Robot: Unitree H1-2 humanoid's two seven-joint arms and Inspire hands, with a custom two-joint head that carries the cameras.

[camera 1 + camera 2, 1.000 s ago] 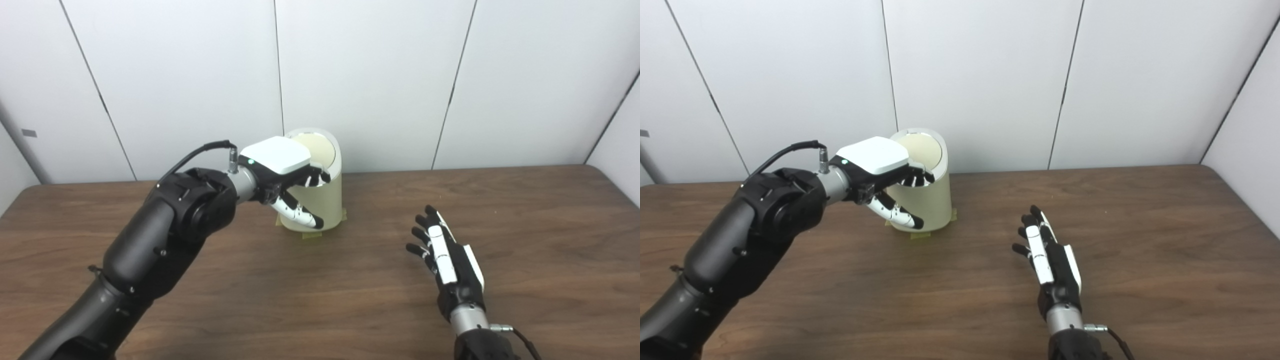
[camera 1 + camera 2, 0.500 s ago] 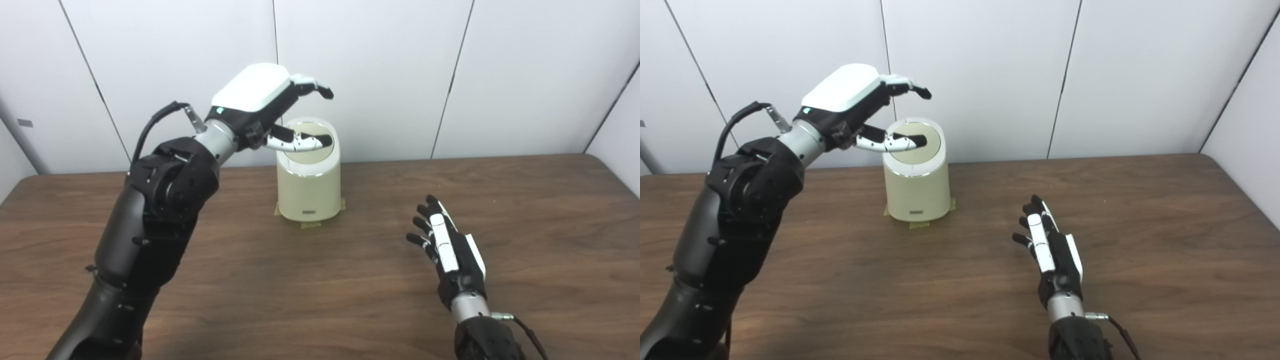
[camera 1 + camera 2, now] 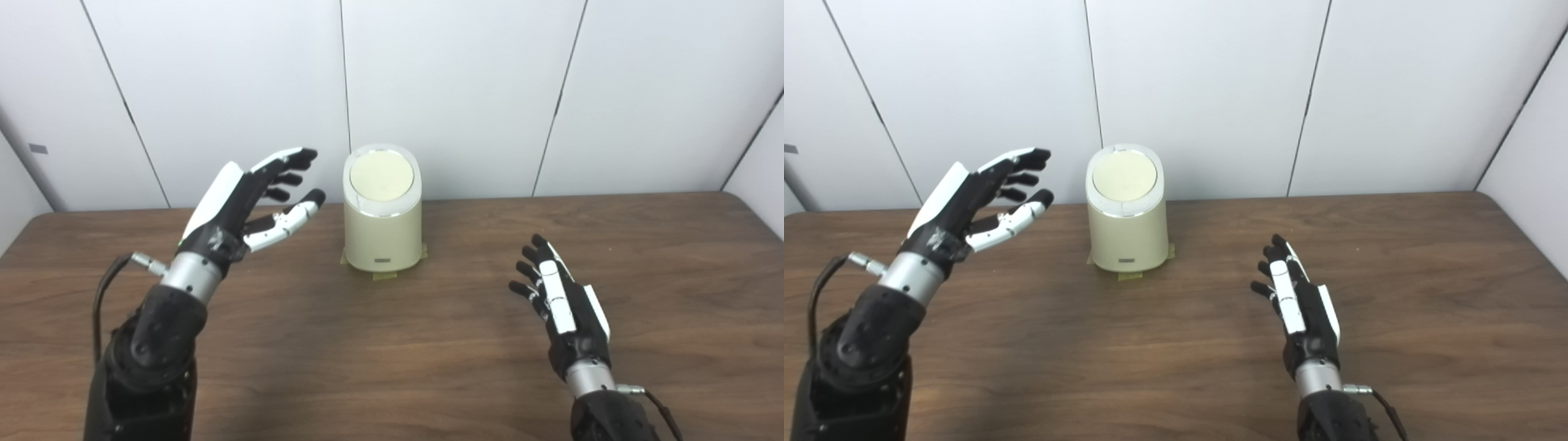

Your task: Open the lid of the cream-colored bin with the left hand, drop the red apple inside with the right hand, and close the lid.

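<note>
Lid [image 3: 381,175] seemingly shut on bin [image 3: 383,240] — left hand [image 3: 245,202] and right hand [image 3: 560,303] splayed, empty.

The bin [image 3: 382,226] stands at twelve o'clock on the table [image 3: 674,257], near its far edge, with the lid [image 3: 381,176] lying shut on top. The left hand [image 3: 245,205] hangs above the table at ten o'clock, apart from the bin. The right hand [image 3: 566,309] sits low at four o'clock, nearer than the bin and well apart from it.

Cream-colored bin [image 3: 382,229] stands upright, its round lid [image 3: 381,176] closed.
</note>
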